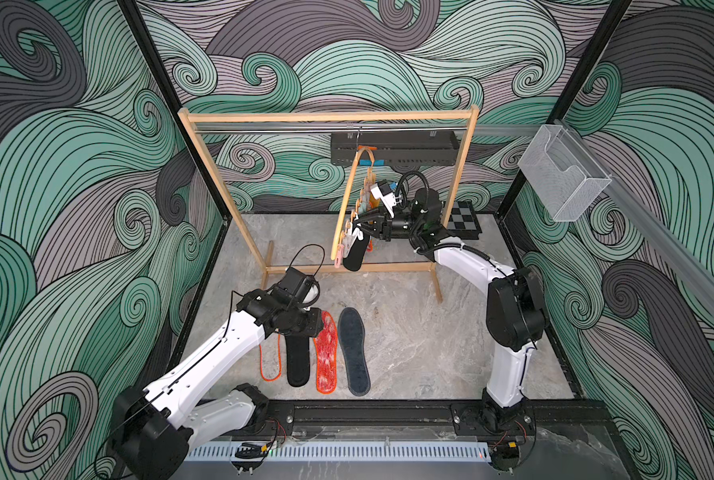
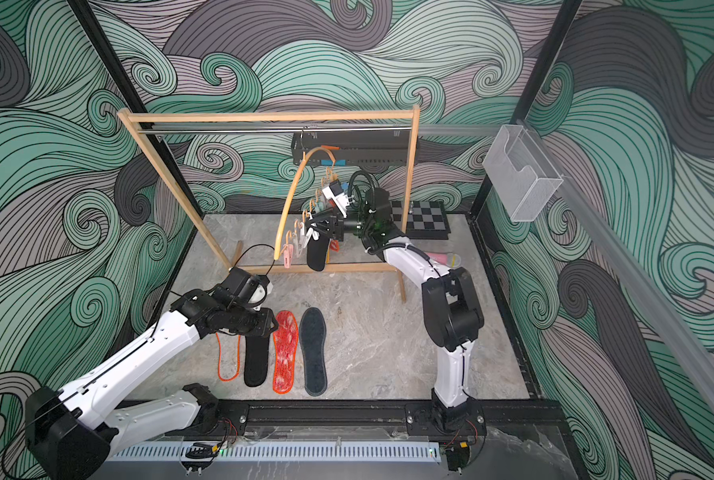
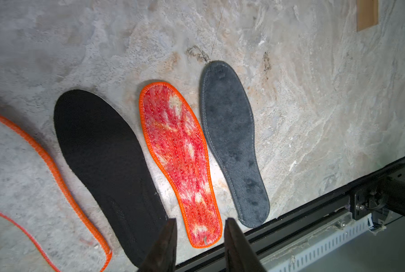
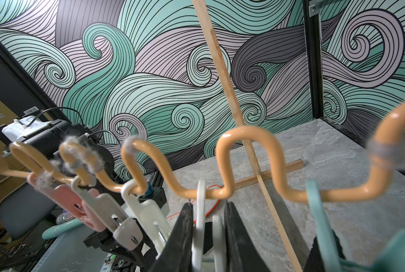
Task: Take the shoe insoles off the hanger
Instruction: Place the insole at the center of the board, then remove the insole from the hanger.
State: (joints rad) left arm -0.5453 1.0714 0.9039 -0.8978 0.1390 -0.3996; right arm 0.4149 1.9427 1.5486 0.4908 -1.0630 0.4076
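The hanger hangs by its hook from the rack's rail, turned nearly edge-on; its wavy bar carries pastel clothespegs. My right gripper is shut on a white clothespeg, which shows between the jaws. A black insole hangs below that peg. Lying side by side on the table are a pale insole with orange edging, a black one, a red-white one and a dark grey one. My left gripper hovers open and empty over their far ends.
The big wooden rack frame stands across the back, its foot bar on the table. A black perforated tray hangs behind it. A chessboard lies at the back right. A wire-mesh basket is fixed to the right wall.
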